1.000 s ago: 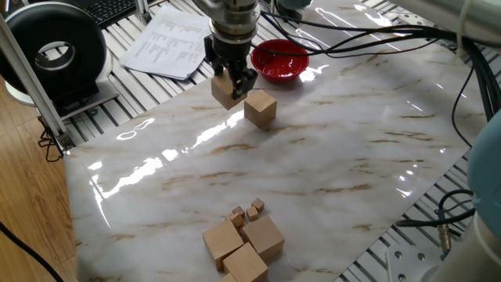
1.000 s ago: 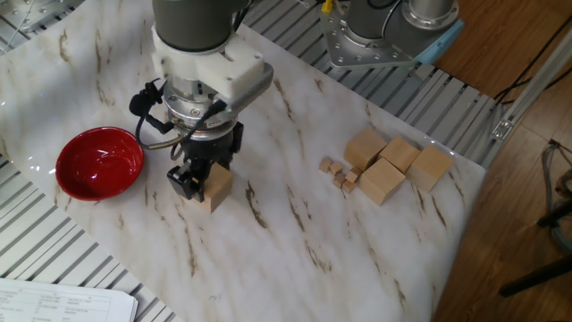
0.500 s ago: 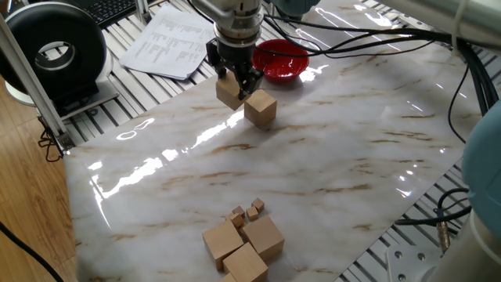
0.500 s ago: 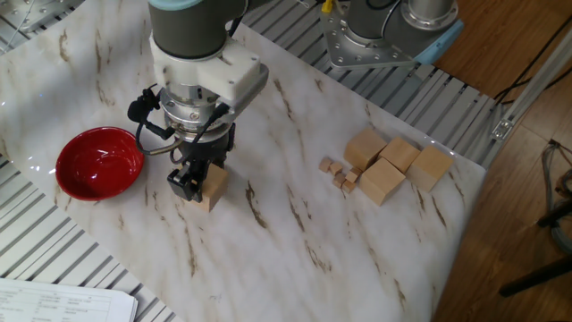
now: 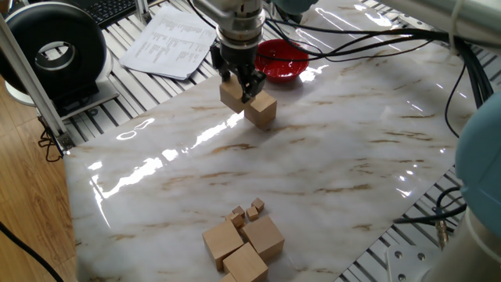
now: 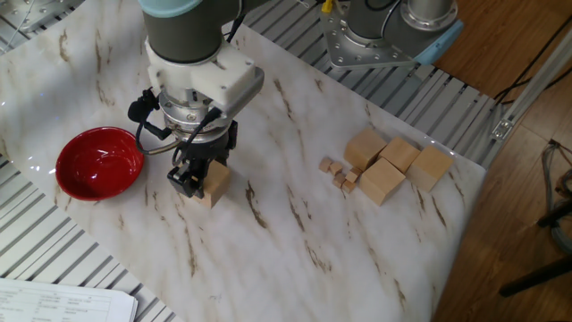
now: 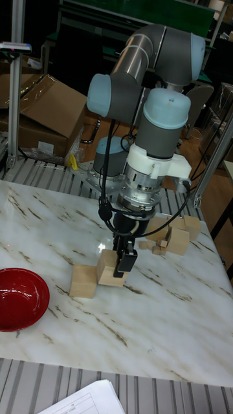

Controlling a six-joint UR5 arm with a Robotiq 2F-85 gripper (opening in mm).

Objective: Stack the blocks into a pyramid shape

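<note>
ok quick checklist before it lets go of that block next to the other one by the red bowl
1. Gripper shut on the held block: ok.
2. Held block close beside the placed block: ok.
3. Held block fully resting on the table: cannot tell; it looks slightly tilted in one fixed view.
4. Blocks touching or a gap left: cannot tell.
5. Red bowl apart from both blocks: ok.
6. Remaining blocks in one cluster, nothing on top: ok.
</note>
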